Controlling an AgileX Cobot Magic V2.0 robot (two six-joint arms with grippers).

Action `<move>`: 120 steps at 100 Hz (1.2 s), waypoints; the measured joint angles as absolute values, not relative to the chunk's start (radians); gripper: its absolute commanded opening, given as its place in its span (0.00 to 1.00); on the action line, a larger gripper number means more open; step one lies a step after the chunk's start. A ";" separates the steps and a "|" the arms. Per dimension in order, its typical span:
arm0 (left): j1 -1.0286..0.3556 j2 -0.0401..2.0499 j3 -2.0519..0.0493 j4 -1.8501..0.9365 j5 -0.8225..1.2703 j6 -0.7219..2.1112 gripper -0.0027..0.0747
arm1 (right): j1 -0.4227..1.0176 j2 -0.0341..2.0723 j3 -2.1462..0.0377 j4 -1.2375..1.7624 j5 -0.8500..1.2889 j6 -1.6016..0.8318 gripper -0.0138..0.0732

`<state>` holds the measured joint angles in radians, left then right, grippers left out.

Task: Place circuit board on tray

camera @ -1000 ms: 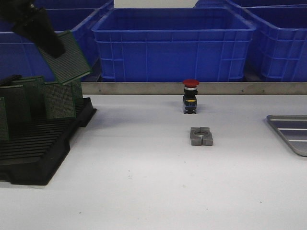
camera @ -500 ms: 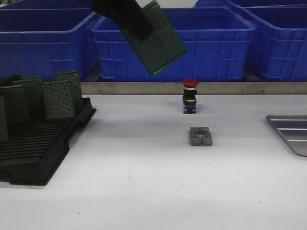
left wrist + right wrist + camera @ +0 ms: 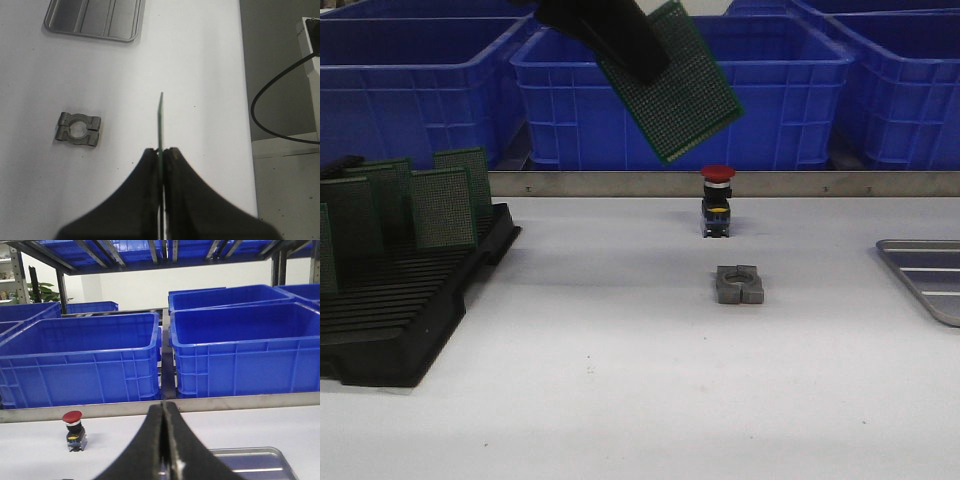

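White desk [image 3: 620, 380] before you, one tray [image 3: 928, 275], left claw [image 3: 161, 152] gripping one circuit board [image 3: 685, 85], right claw [image 3: 164, 412] closed empty, at least five boards in rack [image 3: 400, 300].

The middle of the counter [image 3: 620, 400] carries only 2 low obstacles: a red-capped push button [image 3: 717, 201] near the back rail and a grey metal clamp block [image 3: 739, 284] just in front of it. Between these and the tray [image 3: 926, 272] at the right edge lies a bare stretch of counter. The black slotted rack [image 3: 405, 300] with its upright boards blocks the left end. Blue crates [image 3: 680, 90] wall off the back. The left hand [image 3: 161, 150], clamped on the circuit board [image 3: 682, 85], hangs high above the button and clamp block, well apart from both.
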<state>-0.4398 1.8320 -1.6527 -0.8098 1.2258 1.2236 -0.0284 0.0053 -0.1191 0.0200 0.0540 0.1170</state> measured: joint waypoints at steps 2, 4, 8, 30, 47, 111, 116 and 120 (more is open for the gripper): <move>-0.440 1.832 -1.653 -0.810 1.226 1.224 0.01 | -0.028 0.016 -0.149 0.023 0.090 0.122 0.08; -0.440 1.832 -1.653 -0.810 1.226 1.224 0.01 | -0.028 0.030 -0.180 0.024 0.127 0.125 0.08; -0.440 1.832 -1.653 -0.810 1.226 1.224 0.01 | -0.028 0.057 -0.246 0.028 0.191 0.131 0.08; -0.440 1.832 -1.653 -0.810 1.226 1.224 0.01 | -0.028 0.310 -0.573 0.035 0.584 0.139 0.08; -0.440 1.832 -1.653 -0.810 1.226 1.224 0.01 | -0.028 0.460 -0.709 0.035 0.728 0.140 0.08; -0.440 1.832 -1.653 -0.810 1.226 1.224 0.01 | -0.028 0.536 -0.722 0.072 0.781 0.137 0.73; -0.440 1.832 -1.653 -0.810 1.226 1.222 0.01 | -0.028 0.547 -0.724 0.098 0.779 0.112 0.73; -0.440 1.832 -1.653 -0.810 1.226 1.222 0.01 | -0.028 0.560 -0.729 0.129 0.779 0.081 0.73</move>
